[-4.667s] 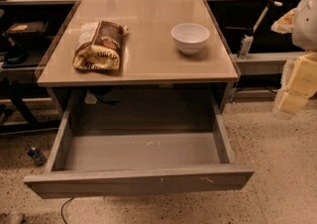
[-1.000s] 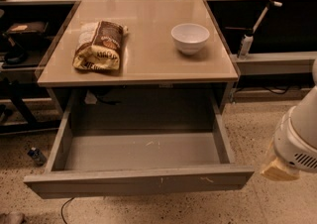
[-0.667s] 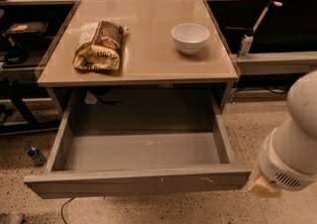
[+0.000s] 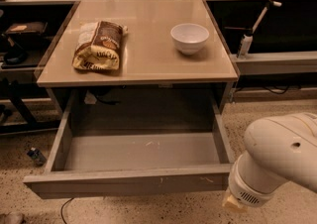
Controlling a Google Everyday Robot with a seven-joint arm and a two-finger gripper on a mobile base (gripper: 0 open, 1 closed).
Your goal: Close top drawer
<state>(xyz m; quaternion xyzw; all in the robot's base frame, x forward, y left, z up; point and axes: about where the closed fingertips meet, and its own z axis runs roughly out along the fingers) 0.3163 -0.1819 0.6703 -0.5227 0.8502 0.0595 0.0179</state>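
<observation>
The top drawer (image 4: 129,181) is pulled wide open under the tan table top. Its tall grey front with small pale scratches faces me, and its broad shallow tray (image 4: 141,151) holds nothing. My white arm (image 4: 277,161) comes in at the lower right, just right of the drawer's front right corner. Only a small cream piece of my gripper (image 4: 232,203) shows below the wrist at the bottom edge, close to the drawer front. The rest of it is hidden.
On the table top (image 4: 143,64) lie a brown snack bag (image 4: 99,44) at the left and a white bowl (image 4: 189,37) at the right. A cluttered bench runs along the back. A shelf with a white bottle (image 4: 245,44) is at the right. A speckled floor lies below.
My arm has swung down from the upper right to the lower right and moved left, close to the drawer's front right corner. The drawer stays open.
</observation>
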